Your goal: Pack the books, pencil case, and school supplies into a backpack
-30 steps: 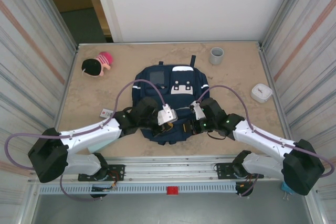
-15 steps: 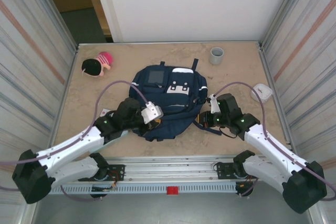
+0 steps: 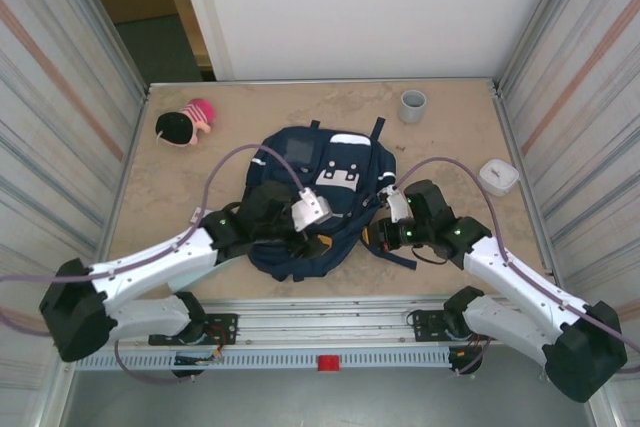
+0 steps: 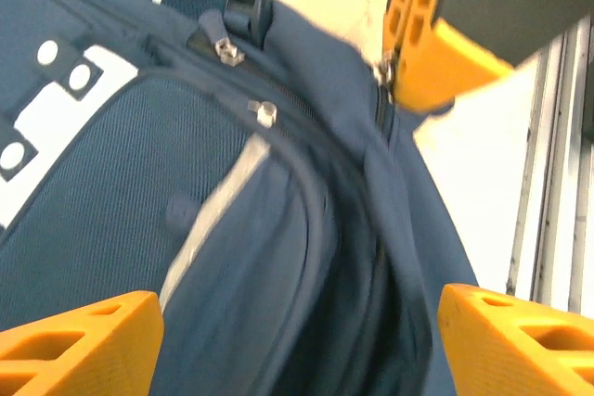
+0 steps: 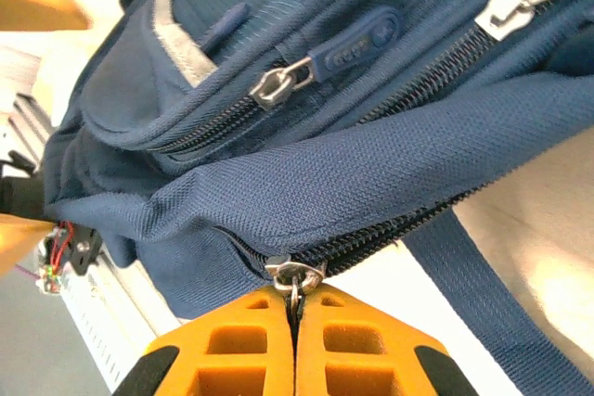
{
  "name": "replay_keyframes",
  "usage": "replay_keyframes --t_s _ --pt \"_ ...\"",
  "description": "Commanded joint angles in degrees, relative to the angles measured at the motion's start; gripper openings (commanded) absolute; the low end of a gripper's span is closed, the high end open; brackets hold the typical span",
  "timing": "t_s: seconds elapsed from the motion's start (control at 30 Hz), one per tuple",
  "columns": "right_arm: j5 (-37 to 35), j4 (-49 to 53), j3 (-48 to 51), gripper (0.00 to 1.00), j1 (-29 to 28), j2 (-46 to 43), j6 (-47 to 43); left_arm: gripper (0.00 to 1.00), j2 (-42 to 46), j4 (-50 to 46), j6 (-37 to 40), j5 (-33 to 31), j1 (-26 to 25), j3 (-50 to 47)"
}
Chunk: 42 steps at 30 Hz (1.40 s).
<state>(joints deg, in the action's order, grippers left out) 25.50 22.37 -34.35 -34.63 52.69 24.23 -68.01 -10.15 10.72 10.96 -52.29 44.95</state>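
Though its near end bunches up between the two arms, the backpack [image 3: 335, 162] lies front-up at the middle of the counter [image 3: 450, 142]. Its square pocket and white patches sit toward the far side, and a dark strap trails off its right edge.

In the right wrist view, a zip line runs along the navy fabric to a small metal zipper pull [image 5: 295, 275]. The right pincer [image 5: 295, 326] is clenched on that pull, its two orange fingers pressed flat together with the metal tab pinched at their tips. Above this grip, two more metal sliders show on other zip lines, and one of them carries a navy rubber tab [image 5: 353, 46].

The left pincer [image 4: 297, 340] hovers over the near part of the bag and is released. Its orange fingers [image 4: 79, 340] stand wide apart at the two lower corners of the left wrist view, with a curved zipped seam and a pale stripe of the backpack below the gap and nothing gripped. In the same view, an orange finger of the right pincer shows at the upper right, touching the bag's edge.

Farther out on the counter, a grey cup [image 3: 413, 105] stands near the far right. A small rounded white box [image 3: 498, 176] lies toward the right wall. A pink-and-black soft toy [image 3: 185, 124] rests at the far left, well apart from the bag.
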Motion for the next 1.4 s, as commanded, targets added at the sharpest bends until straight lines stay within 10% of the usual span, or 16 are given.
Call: replay_keyframes --t_s 0.0,0.17,0.4,0.5,1.07,1.23,1.37 --pt "2.06 -2.77 -3.92 0.0 -1.59 -0.27 -2.94 0.78 -4.77 2.32 -1.76 -3.09 -0.7 4.23" --pt "2.0 -2.89 -3.8 0.0 -1.62 0.13 -3.05 0.71 -9.2 2.4 -0.86 -2.67 -1.15 5.76" --pt "0.02 -3.03 -1.37 0.0 3.34 1.0 -0.52 0.11 -4.95 -0.33 1.36 -4.79 -0.97 4.59" --pt "1.68 -4.44 1.11 0.0 8.33 1.17 1.22 0.0 -1.14 -1.76 3.25 -3.28 -0.16 3.67" --pt "6.37 -18.05 -2.19 0.0 26.68 19.75 1.57 0.02 15.49 -2.59 5.42 3.96 4.06 -1.16" --pt "4.5 -11.65 -4.09 0.6 26.33 14.95 -1.31 0.65 12.91 -1.81 2.02 -4.3 4.13 -0.23" --pt "2.25 -3.68 -4.57 0.64 26.55 8.8 -3.7 0.77 10.76 -5.49 1.6 -11.09 4.37 1.51"
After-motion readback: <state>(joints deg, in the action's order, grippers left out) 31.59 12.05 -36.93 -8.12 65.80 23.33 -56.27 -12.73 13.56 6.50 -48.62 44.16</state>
